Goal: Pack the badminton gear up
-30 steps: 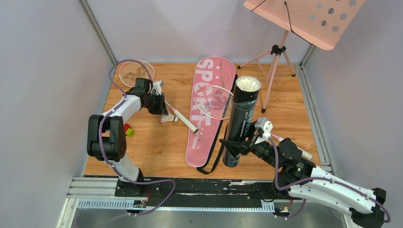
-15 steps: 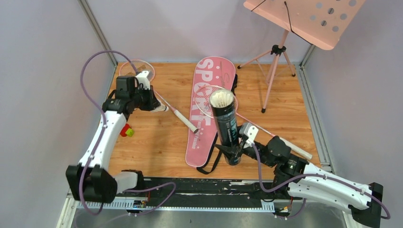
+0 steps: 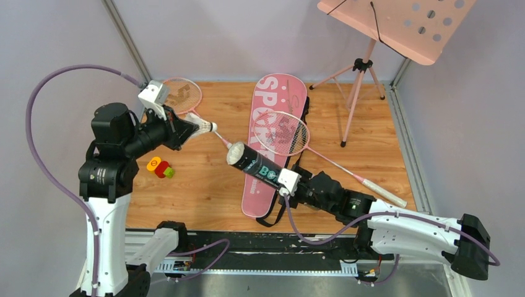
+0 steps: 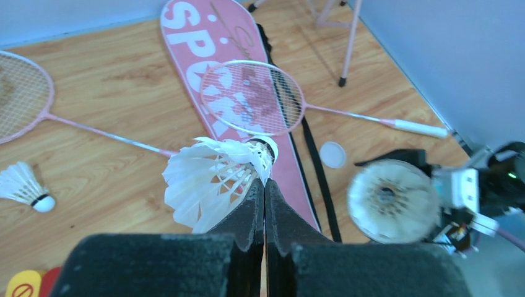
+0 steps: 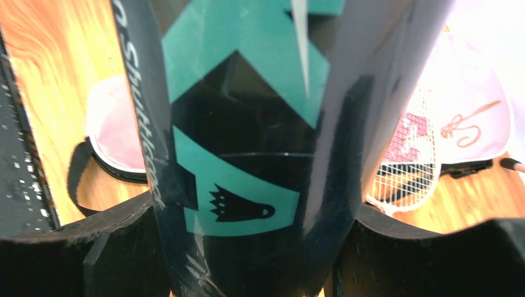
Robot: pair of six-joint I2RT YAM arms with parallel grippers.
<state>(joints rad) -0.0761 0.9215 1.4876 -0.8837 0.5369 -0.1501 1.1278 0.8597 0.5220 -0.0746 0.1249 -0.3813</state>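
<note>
My left gripper (image 3: 187, 130) (image 4: 264, 184) hangs above the floor's left side, shut on the feathers of a white shuttlecock (image 3: 203, 127) (image 4: 213, 179). My right gripper (image 3: 290, 184) (image 5: 254, 247) is shut around the long black tube (image 3: 257, 166) (image 5: 247, 124), which is tilted with its shuttlecock-filled mouth (image 4: 393, 201) facing the left gripper. A second shuttlecock (image 4: 21, 185) lies on the floor. One pink racket (image 3: 179, 96) (image 4: 18, 93) lies at the back left. The other racket (image 3: 282, 133) (image 4: 251, 99) rests across the pink SPORT bag (image 3: 272, 99) (image 4: 192, 37).
A pink music stand (image 3: 396, 25) rises at the back right on tripod legs (image 3: 356, 93). A small orange, red and green toy (image 3: 160, 167) sits near the left wall. A white round cap (image 4: 333, 154) lies beside the bag's black strap (image 4: 316, 167).
My left gripper shut on the shuttlecock and lifted it off the floor, up and to the left. My right arm tipped the tube from upright to slanted, its mouth now toward the left gripper.
</note>
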